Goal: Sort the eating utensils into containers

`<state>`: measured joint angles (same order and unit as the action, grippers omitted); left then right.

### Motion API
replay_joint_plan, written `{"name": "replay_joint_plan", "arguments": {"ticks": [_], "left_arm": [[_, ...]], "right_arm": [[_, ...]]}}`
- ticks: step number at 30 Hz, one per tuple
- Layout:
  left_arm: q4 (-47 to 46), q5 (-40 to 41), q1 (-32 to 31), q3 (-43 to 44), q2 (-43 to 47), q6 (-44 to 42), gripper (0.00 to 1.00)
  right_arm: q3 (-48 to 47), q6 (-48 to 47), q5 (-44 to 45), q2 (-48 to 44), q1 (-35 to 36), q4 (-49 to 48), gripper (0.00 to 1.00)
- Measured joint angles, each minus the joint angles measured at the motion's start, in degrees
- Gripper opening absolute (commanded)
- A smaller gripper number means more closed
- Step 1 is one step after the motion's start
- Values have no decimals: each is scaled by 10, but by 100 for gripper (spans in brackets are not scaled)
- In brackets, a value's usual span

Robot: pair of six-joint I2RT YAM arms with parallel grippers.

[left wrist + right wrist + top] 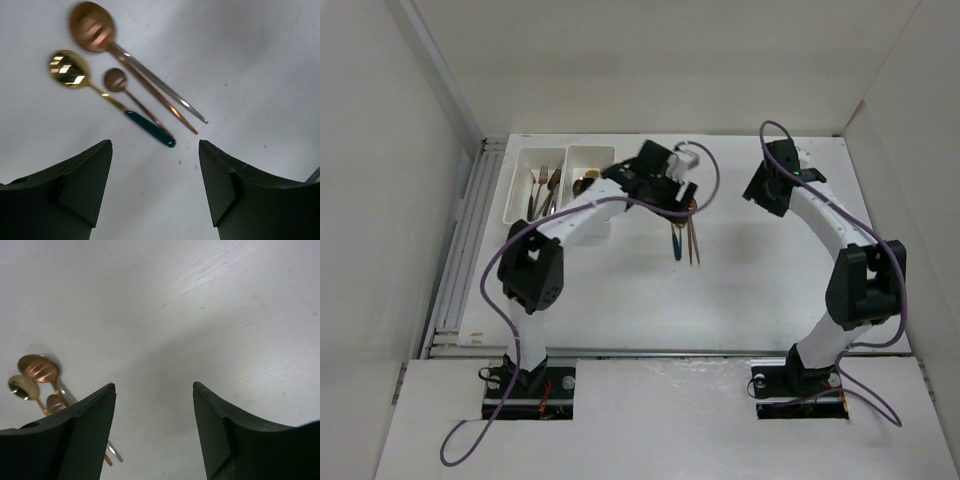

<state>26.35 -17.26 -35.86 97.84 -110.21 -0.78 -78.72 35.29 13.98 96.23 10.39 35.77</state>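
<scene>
Three spoons lie close together on the white table (750,270): a large copper spoon (91,27), a gold spoon with a dark teal handle (67,69) and a small copper spoon (115,80). A silver handle (192,107) lies along the large spoon's handle. In the top view the spoons (682,240) lie just below my left gripper (685,205). My left gripper (155,150) is open and empty, hovering above the handle ends. My right gripper (152,387) is open and empty over bare table, right of the spoons (37,367). Two joined white trays (520,165) stand at the back left. The left one holds forks (545,190) and the right one holds spoons (585,183).
White walls enclose the table on the left, back and right. A metal rail (460,250) runs along the table's left edge. My left arm (570,225) reaches across in front of the trays. A cable (705,175) loops off the left wrist.
</scene>
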Motion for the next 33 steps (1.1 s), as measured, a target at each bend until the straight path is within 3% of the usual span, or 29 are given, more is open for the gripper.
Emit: {"name": "replay_joint_plan", "arguments": {"ticks": [4, 8, 15, 23, 27, 28, 30, 33], "left_arm": [[-5, 24, -66, -3, -82, 7, 67], [4, 84, -70, 4, -155, 18, 61], [-4, 152, -64, 12, -156, 39, 54], [-21, 170, -83, -33, -137, 39, 43], [-21, 164, -75, -38, -134, 42, 27], [-20, 161, -72, -37, -136, 43, 14], [-16, 158, -64, -33, -137, 46, 0], [-17, 133, -52, -33, -137, 47, 0]], "right_arm": [[43, 7, 28, -44, -28, 4, 70], [61, 10, 35, -87, -36, 2, 70], [80, 3, 37, -160, -48, -3, 68], [100, -12, 33, -171, -48, -3, 68], [101, -16, 29, -171, -48, -3, 67], [101, -17, 28, -171, -48, -3, 67], [101, -17, 28, -171, -48, -3, 67], [101, -20, 28, -171, -48, -2, 66]]}}
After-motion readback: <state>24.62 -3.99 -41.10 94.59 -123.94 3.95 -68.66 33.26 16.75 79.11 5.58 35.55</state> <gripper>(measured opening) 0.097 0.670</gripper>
